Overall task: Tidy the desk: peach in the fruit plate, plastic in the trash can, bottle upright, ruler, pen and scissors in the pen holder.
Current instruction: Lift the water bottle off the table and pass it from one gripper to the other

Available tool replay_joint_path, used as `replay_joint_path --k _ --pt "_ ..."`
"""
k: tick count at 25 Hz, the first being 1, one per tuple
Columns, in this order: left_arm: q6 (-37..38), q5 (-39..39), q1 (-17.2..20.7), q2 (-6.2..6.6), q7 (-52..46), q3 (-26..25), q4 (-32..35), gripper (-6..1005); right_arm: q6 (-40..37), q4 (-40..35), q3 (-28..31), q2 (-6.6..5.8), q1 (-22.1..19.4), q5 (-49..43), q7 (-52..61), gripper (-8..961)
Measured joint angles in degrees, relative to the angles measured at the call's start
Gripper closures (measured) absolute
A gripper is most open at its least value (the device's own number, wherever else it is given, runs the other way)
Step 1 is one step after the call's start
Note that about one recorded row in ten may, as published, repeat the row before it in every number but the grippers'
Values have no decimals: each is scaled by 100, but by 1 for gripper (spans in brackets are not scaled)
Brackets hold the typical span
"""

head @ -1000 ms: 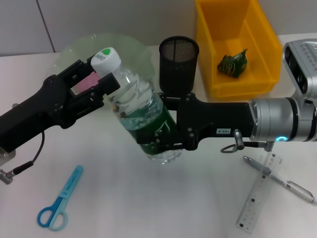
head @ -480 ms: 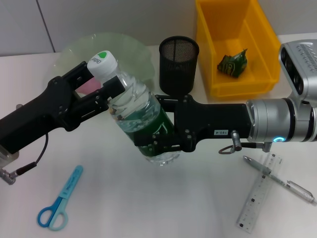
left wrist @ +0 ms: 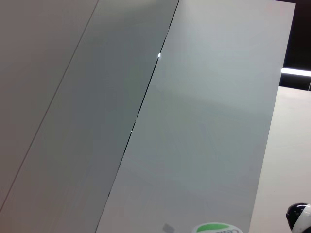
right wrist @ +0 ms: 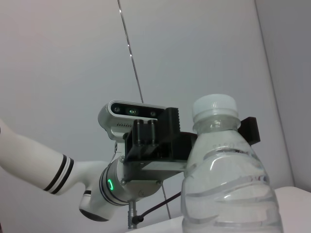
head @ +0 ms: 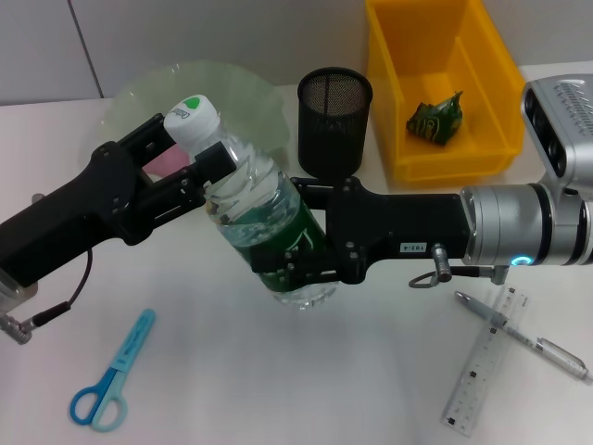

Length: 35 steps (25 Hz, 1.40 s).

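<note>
bottle (head: 262, 220) leans between both arms over the desk – right gripper (head: 295, 248) clenched on its green-labelled body, left gripper (head: 185, 159) clasping the neck under the cap. if either lets go before it stands plumb, it could tip towards the pen holder (head: 334, 120).

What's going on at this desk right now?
Both arms are on the water bottle: the right gripper clamps its lower body, the left gripper holds its neck. It is tilted, not yet upright. The scissors, pen and ruler lie on the desk; a wrapper is in the yellow bin.
</note>
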Motion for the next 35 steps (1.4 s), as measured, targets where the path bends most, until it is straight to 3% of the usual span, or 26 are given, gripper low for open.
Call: replay_joint_path --k 35 --pt "68 -10 19 1 126 -2 -5 184 9 184 -1 17 97 3 -130 157"
